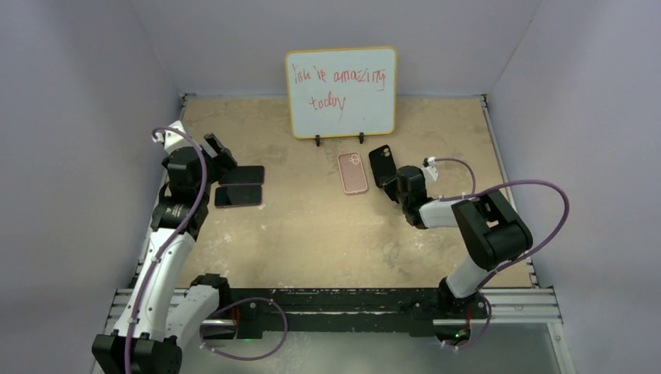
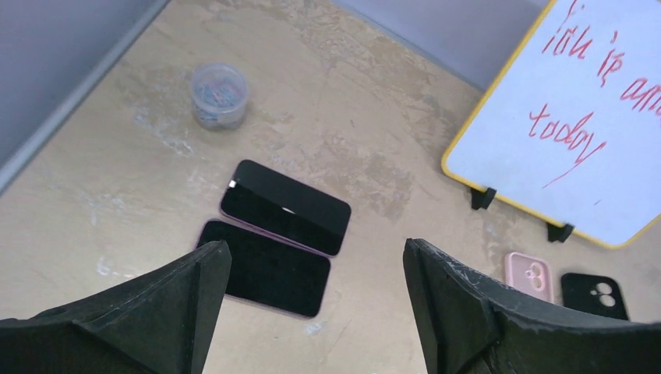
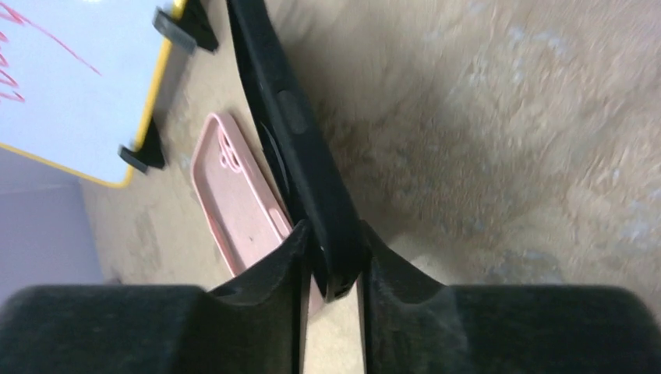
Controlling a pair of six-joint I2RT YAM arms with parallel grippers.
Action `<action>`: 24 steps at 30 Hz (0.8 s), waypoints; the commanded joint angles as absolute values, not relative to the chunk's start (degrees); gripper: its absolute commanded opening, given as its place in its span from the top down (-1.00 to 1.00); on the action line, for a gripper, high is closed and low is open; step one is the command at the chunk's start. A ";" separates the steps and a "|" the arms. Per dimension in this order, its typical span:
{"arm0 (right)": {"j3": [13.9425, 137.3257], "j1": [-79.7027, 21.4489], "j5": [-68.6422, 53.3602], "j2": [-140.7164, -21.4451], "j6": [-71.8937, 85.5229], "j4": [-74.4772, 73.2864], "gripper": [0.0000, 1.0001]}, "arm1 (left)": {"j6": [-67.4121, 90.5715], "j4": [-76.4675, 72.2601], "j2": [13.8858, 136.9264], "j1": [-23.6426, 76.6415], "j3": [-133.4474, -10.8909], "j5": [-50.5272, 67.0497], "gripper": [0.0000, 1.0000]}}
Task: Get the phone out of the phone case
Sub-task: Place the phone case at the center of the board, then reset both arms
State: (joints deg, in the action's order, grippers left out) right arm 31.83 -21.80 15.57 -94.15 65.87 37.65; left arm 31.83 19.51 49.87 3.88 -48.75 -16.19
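- Right of the whiteboard's stand feet, the right claw has a black case by one short end. Its jaws are narrow, with a finger against either face. Whether that hold is slackening cannot be told.
- The black case lies nearly flat, slightly tilted, and looks empty. Its long axis runs straight out from the claw toward the whiteboard.
- A pink case lies flat just beside it, under the whiteboard's middle, with nothing in it that shows.
- Left of the whiteboard, well apart from both cases, a dark phone and a pink-edged phone lie flat, screens up. Their long sides touch, and their long axes run roughly along the whiteboard's lower edge.
- The left claw hangs over these two, spread wide and holding nothing. The pink-edged phone lies just ahead of its fingertips.
- Judged from this, both phones are already out. The left arm is far nearer the phones and the right arm nearer the cases. What remains is likely only setting the black case down flat.
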 commanded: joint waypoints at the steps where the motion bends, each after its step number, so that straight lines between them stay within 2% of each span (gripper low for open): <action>1: 33.55 -23.93 20.24 -93.14 68.47 32.18 0.28 | 23.21 23.05 47.07 7.90 -51.19 -23.43 -0.70; 4: 33.53 -24.15 21.14 -90.87 67.35 27.14 -0.18 | 21.86 22.76 45.77 10.17 -50.72 -24.38 -0.70; 8: 32.30 -24.24 22.56 -87.31 66.19 20.91 -0.48 | 20.50 22.94 44.49 12.92 -51.06 -25.66 -0.70; 11: 31.90 -24.24 23.78 -84.27 64.14 16.26 -0.62 | 19.51 22.91 43.63 14.39 -51.00 -25.90 -0.70; 16: 29.73 -24.17 24.50 -77.98 60.23 10.05 -0.70 | 18.11 22.71 41.65 17.54 -50.41 -24.73 -0.70; 19: 28.41 -24.18 25.61 -71.14 56.60 6.36 -0.81 | 16.91 21.90 39.04 20.17 -48.89 -24.52 -0.71; 21: 28.17 -24.17 26.36 -65.51 53.00 4.05 -0.95 | 16.18 21.30 36.67 21.42 -47.90 -24.73 -0.72; 24: 29.22 -24.17 27.55 -56.07 46.23 0.55 -0.98 | 15.68 22.25 33.19 22.43 -47.71 -24.57 -0.76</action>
State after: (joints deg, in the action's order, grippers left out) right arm 28.05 -24.16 23.24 -65.98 55.64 6.74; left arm 18.09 23.24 37.06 21.26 -48.05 -24.34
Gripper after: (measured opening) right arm 0.984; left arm 0.869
